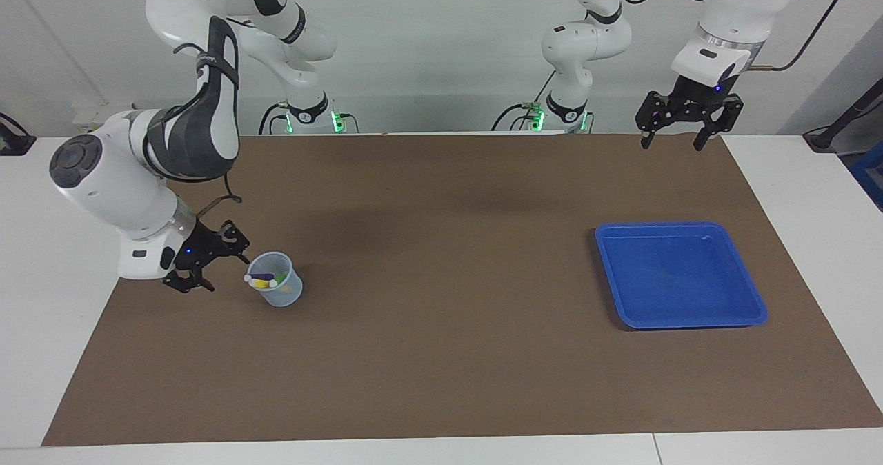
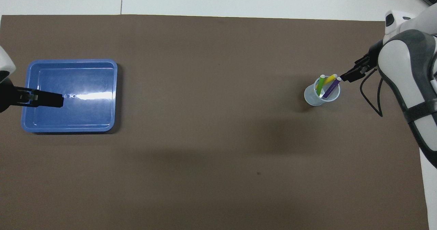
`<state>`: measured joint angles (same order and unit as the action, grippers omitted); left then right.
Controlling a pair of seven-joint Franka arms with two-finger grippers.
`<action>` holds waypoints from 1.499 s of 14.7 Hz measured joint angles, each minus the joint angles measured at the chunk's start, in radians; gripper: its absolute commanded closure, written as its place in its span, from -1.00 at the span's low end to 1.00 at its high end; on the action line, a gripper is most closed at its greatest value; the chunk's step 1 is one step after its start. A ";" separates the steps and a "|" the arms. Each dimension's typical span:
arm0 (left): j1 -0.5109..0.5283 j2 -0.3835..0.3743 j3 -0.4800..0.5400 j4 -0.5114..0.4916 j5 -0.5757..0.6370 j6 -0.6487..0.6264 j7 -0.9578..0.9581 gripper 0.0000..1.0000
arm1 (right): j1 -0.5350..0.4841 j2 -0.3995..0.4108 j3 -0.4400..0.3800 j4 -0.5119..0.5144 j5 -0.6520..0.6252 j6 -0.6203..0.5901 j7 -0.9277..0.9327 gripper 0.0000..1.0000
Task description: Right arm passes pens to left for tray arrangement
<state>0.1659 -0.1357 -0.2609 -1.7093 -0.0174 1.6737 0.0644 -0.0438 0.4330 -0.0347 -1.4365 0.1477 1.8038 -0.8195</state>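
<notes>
Three pens [image 2: 326,85] sit in the cup [image 1: 279,291] near the right arm's end of the bench, none passed yet. My right gripper [image 1: 207,261] hangs just beside the rim, jaws apart, empty; next I need a clean pinch on one cap. Left gripper [image 1: 679,123] waits spread wide, up over the tray [image 1: 752,313] toward its end, and the tray looks bare. Overhead, its fingers are mostly cut off.

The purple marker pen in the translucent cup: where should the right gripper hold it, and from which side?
Probably the purple marker pen's pale cap end, which leans out past the translucent cup's rim toward the right gripper; come from that side, slightly above.
</notes>
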 measured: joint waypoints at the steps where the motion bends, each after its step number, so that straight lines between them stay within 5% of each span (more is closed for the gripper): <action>1: 0.000 0.000 0.000 0.000 0.000 0.000 0.000 -1.00 | 0.004 0.003 0.001 0.000 0.000 0.001 0.003 -0.48; 8: 0.000 0.000 0.000 0.000 0.000 0.000 0.000 -1.00 | 0.009 0.016 0.000 0.002 -0.013 0.058 0.004 -0.23; 22: 0.000 0.000 0.001 0.003 0.000 0.001 0.002 -1.00 | 0.024 0.036 -0.002 -0.030 -0.018 0.074 0.049 -0.23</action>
<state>0.1660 -0.1358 -0.2601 -1.7063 -0.0174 1.6748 0.0665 -0.0202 0.4692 -0.0369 -1.4666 0.1302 1.8778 -0.7708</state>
